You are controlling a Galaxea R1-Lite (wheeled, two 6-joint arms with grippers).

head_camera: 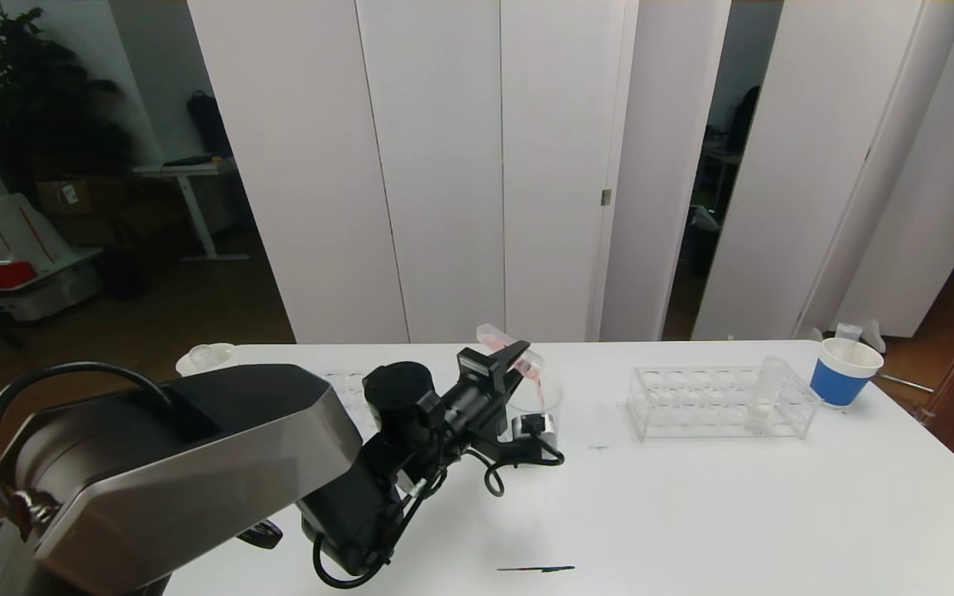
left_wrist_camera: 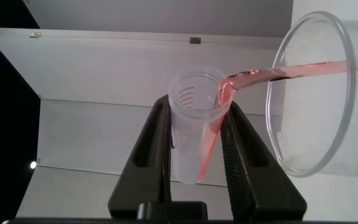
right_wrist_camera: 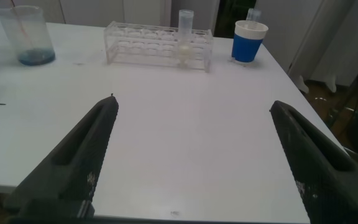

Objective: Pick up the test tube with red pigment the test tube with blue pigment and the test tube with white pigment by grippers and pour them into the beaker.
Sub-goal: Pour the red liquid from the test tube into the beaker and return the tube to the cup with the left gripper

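Note:
My left gripper (head_camera: 517, 358) is shut on the test tube with red pigment (head_camera: 495, 336), held tilted with its mouth over the beaker (head_camera: 542, 399). In the left wrist view the tube (left_wrist_camera: 194, 134) sits between the black fingers (left_wrist_camera: 151, 149), and a red stream (left_wrist_camera: 303, 70) runs from its lip into the beaker (left_wrist_camera: 316, 124). The beaker (right_wrist_camera: 27, 37) holds blue liquid at its bottom. The test tube with white pigment (head_camera: 765, 396) stands upright in the clear rack (head_camera: 721, 406). The test tube with blue pigment stands in the blue paper cup. My right gripper (right_wrist_camera: 193, 102) hangs open above bare table.
A blue paper cup (head_camera: 845, 374) stands at the back right beside the rack. A white dish (head_camera: 205, 358) sits at the table's back left corner. A second clear rack (head_camera: 346, 387) is partly hidden behind my left arm. A thin dark mark (head_camera: 535, 569) lies near the front edge.

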